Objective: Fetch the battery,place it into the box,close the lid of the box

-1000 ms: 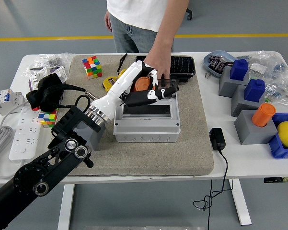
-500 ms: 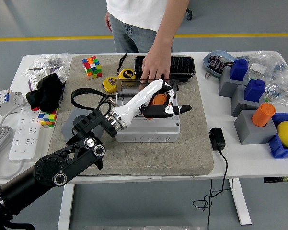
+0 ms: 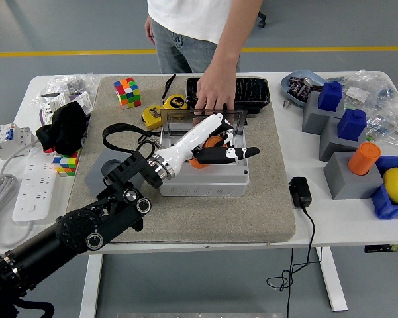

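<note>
One high camera behind the left hand looks forward and down over the whole table.

You will find no text, label, brand, number or sign that can be read here. The clear plastic bags at the far left corner of the white table carry pale printed patches, but the print is too small for you to make out. The white circuit breaker at the left edge has markings on its face that blur into specks. The yellow tape measure shows a dark round badge with nothing legible on it. The crinkled clear packets at the far right bear faint marks, too blurred for you to tell letters from pattern.
</note>
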